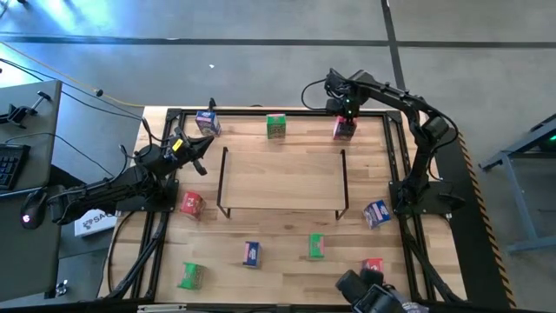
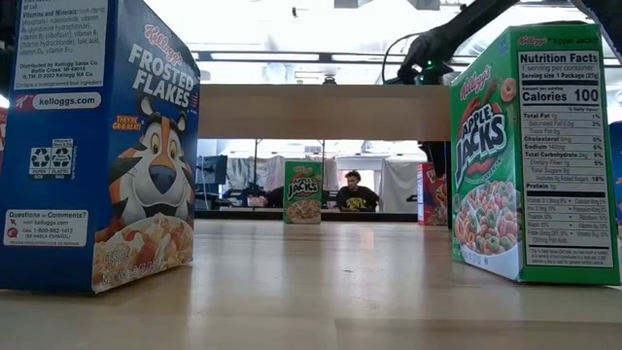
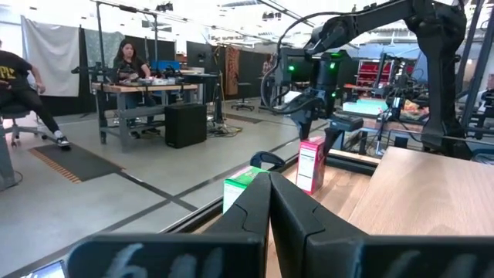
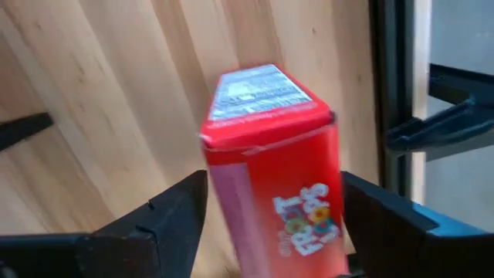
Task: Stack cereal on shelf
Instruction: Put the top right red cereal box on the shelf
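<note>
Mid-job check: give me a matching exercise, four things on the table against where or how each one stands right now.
1. right gripper
2. left gripper
3. shelf
4. green box

A. middle of the table
B. open, astride the red box
C. shut, near the blue box at the far left corner
D. far edge, between that blue box and that red box

Pairs: 1-B, 2-C, 3-A, 4-D.

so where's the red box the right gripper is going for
In the high view the red cereal box stands at the table's far right corner, just beyond the shelf, between the open fingers of the right gripper.
</note>
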### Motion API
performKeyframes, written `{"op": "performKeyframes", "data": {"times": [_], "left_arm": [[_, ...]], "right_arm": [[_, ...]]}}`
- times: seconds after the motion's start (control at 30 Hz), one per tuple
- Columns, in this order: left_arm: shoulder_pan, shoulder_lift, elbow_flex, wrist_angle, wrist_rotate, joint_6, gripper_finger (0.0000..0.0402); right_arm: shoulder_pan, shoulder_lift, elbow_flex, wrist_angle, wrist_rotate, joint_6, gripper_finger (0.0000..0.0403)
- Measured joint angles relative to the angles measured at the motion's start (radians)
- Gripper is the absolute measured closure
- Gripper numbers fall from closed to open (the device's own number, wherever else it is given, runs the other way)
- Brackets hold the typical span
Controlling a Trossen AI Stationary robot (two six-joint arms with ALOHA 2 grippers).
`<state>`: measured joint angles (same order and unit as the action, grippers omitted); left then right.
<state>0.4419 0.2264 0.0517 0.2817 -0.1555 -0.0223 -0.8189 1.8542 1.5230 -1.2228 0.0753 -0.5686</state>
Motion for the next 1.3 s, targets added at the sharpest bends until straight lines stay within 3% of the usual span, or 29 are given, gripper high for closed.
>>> {"op": "performKeyframes", "data": {"times": [0.33,0.6,0.9,1.03,1.17,1.3], "left_arm": [[0.000,0.000,0.001,-0.029,0.000,0.008,0.0401],[0.000,0.000,0.001,-0.040,0.000,-0.003,0.0401],[0.000,0.000,0.001,-0.022,0.000,0.002,0.0401],[0.000,0.000,0.001,0.001,0.000,0.021,0.0401],[0.000,0.000,0.001,0.030,0.000,0.033,0.0401],[0.000,0.000,0.001,0.046,0.000,0.042,0.0401]], "right_arm": [[0.002,0.000,0.000,-0.029,-0.024,0.030,0.0237],[0.039,-0.027,0.028,-0.086,0.011,0.058,0.0255],[0.135,-0.035,0.396,-0.323,0.084,0.151,0.0256],[0.200,-0.037,0.590,-0.348,0.086,0.219,0.0256],[0.277,-0.038,0.748,-0.347,0.003,0.270,0.0256],[0.375,-0.039,0.821,-0.348,-0.078,0.348,0.0256]]}}
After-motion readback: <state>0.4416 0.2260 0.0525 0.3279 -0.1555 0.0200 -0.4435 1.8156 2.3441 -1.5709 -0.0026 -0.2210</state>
